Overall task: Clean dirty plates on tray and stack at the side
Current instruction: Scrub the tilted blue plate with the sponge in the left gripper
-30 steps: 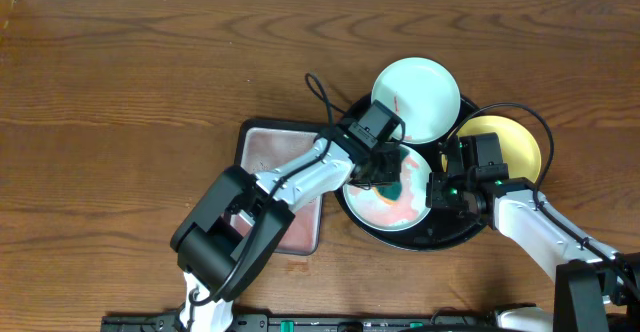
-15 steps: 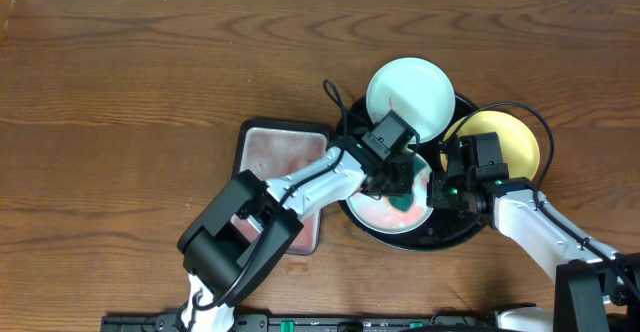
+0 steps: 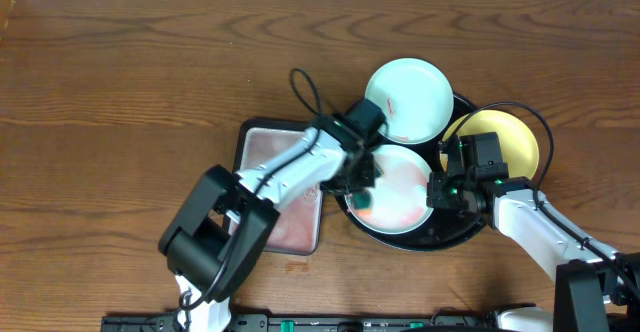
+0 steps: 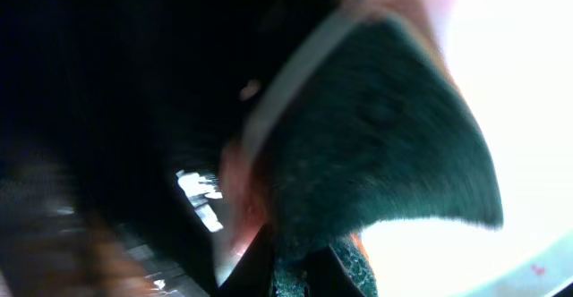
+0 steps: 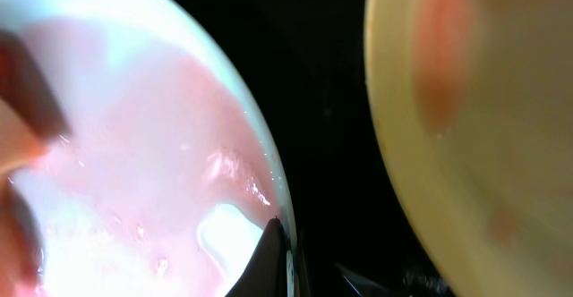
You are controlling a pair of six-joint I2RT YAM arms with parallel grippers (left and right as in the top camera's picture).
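Sweeping leftward over the last second, the left arm (image 3: 300, 167) has dragged the teal sponge (image 3: 362, 202) off the centre of the middle plate (image 3: 400, 187) and out to that plate's left rim, just beside the dark-rimmed pan (image 3: 262, 152). The left jaws are clenched on the sponge, which fills the left wrist view as a dark green wedge (image 4: 385, 145) against the pale plate. With the sponge out at the rim, a wide pink film shows across the plate's face.

The right arm (image 3: 530, 217) has not shifted. Its jaws are pinched shut on the right rim of the middle plate, and the right wrist view shows a dark fingertip (image 5: 273, 252) on the edge of the plate, with the pink-washed surface (image 5: 134, 154) to one side.

All three plates sit on the black tray (image 3: 440, 234) on the brown bench (image 3: 120, 92). The middle plate lies near the front, the mint plate (image 3: 408, 100) with a thin red streak overhangs the far rim, and the yellow plate (image 3: 505, 142) rests at the right, just beyond the right jaws.
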